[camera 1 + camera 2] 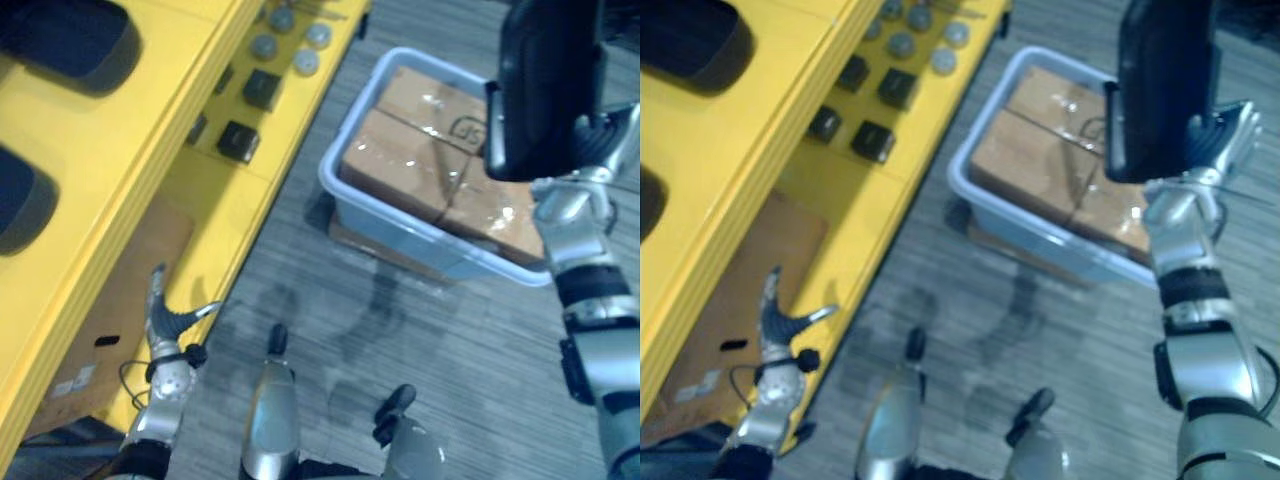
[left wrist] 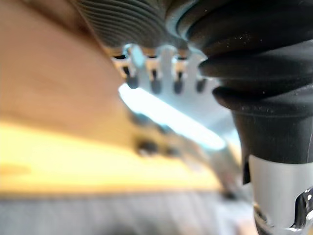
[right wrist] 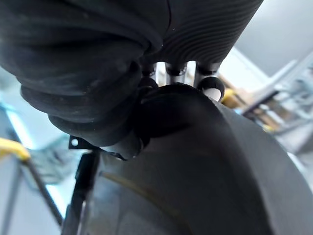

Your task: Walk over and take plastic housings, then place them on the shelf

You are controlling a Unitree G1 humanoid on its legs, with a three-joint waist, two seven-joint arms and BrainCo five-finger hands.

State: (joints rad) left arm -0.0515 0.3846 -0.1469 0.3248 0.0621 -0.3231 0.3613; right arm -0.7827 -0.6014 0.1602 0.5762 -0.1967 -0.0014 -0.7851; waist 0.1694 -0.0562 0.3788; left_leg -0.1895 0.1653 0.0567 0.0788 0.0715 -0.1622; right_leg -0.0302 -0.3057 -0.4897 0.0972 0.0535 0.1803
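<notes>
One housing (image 1: 1165,85) in right hand (image 1: 1228,135), one bin (image 1: 395,232)

The yellow shelf (image 1: 150,110) carries dark housings (image 1: 70,40) (small black blocks (image 1: 238,140) lower down); a blue bin (image 1: 400,235) sits on the floor (image 1: 480,340).

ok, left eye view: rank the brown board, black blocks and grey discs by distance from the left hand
From the left hand:
1. brown board, right beside it on the shelf.
2. black blocks, farther along.
3. grey discs, at the far end.
</notes>
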